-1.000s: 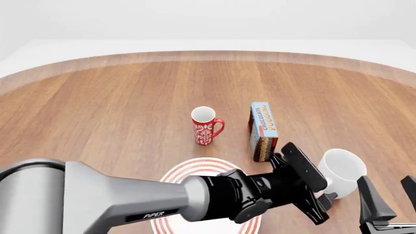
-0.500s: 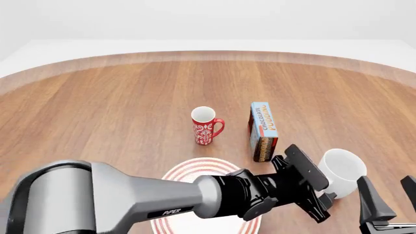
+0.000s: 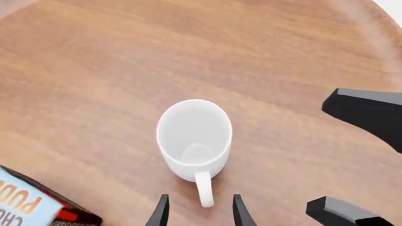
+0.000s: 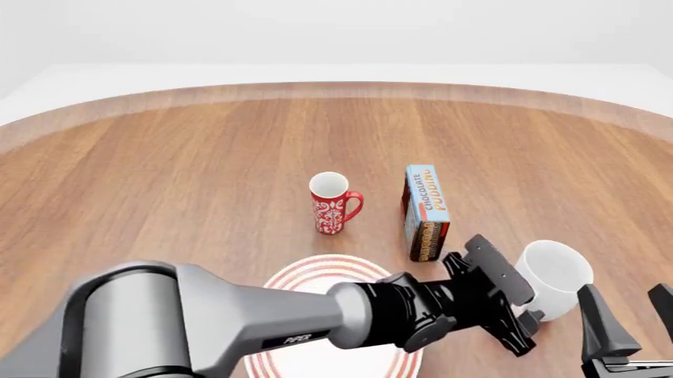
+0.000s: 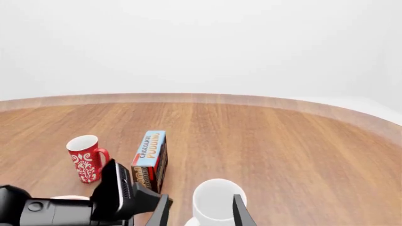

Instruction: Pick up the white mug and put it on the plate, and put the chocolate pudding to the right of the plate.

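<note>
The white mug (image 4: 554,274) stands upright at the right front of the table, its handle (image 3: 204,190) turned toward my left gripper (image 3: 199,214). That gripper (image 4: 522,331) reaches across above the plate (image 4: 289,278). It is open, with one fingertip on each side of the handle's end and gaps on both sides. The chocolate pudding (image 4: 426,206) lies just behind the plate's right side, left of the mug. My right gripper (image 4: 631,323) stands open close to the mug's right front, with nothing between its fingers (image 3: 370,110).
A red mug with a white pattern (image 4: 331,203) stands upright behind the plate, left of the pudding carton (image 5: 150,157). My left arm (image 4: 210,323) covers most of the plate. The wooden table's rounded far edge (image 4: 336,88) runs across the back.
My left gripper has crept a little further right toward the white mug's handle and the arm has shifted with it. The right gripper, the mugs and the carton have not moved.
</note>
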Tool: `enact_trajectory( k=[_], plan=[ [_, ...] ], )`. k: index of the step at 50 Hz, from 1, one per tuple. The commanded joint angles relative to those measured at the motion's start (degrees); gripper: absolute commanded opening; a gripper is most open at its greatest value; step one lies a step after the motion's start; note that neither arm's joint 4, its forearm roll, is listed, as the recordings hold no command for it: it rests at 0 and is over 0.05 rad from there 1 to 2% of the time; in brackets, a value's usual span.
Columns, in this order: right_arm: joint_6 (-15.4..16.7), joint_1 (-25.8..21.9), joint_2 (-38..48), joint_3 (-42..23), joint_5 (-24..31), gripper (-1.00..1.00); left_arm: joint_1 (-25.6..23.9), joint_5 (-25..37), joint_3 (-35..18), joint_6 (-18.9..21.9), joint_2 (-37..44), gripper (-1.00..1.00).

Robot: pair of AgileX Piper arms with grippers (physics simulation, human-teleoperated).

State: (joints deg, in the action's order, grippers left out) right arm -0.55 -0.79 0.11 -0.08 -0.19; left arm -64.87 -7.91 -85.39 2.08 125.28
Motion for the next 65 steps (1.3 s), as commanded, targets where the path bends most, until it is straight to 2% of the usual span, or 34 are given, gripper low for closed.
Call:
enact_trajectory(
  k=[1,65],
  plan=[
    [0.00,-0.03,0.00,0.00,-0.01,1.00,-0.18,0.19,-1.17,-0.43,1.27,1.00],
    [0.00,-0.01,0.00,0.00,0.00,1.00,-0.24,2.04,-8.34,-2.52,10.39,1.00]
  ],
)
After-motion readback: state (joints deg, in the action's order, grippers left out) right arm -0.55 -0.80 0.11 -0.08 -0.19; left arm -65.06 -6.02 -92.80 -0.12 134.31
